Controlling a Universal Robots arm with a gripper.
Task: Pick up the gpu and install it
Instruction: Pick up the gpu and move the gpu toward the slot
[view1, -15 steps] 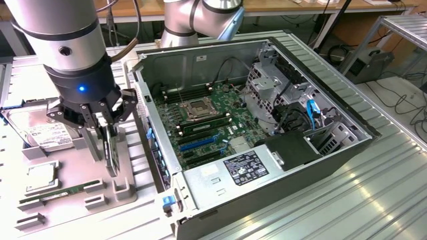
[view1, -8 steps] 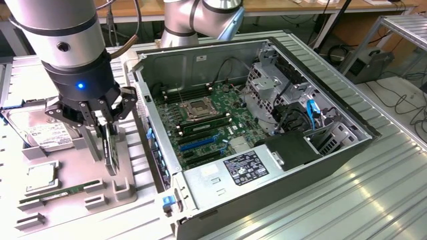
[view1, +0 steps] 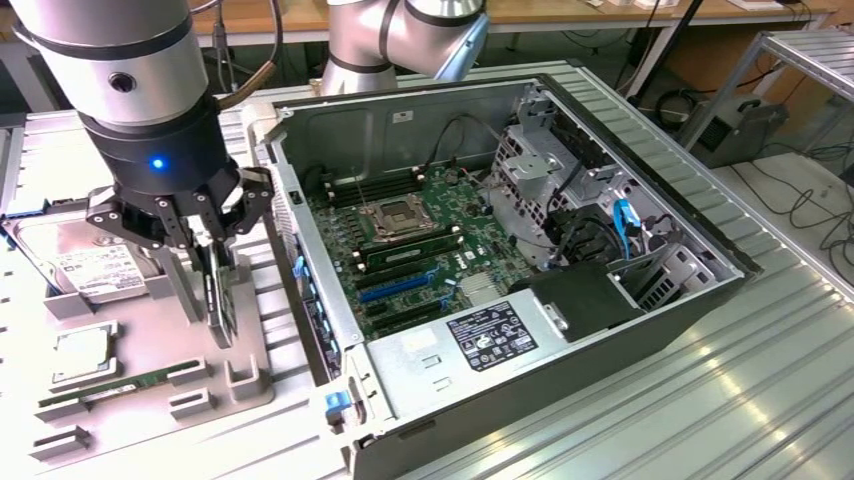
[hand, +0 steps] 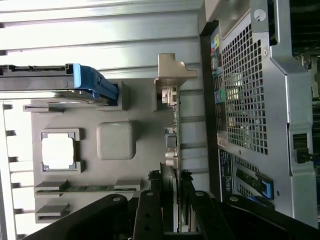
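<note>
My pincer (view1: 207, 240) is clenched across the top edge of the upright, dark, silver-bracketed gpu card (view1: 216, 300), which I judge light, stiff, yet fragile.

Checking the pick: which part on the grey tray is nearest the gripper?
The gpu, the tall card clamped in the gripper; the hard drive, CPU and RAM stick sit apart.

robot arm (view1: 118, 70) cut off by the top edge. the gripper (view1: 203, 235) hides the top of the upright graphics card (view1: 218, 300) and part of the hard drive (view1: 83, 268). print on the label (view1: 491, 335) inside the computer case (view1: 347, 130) is too small to read.
</note>
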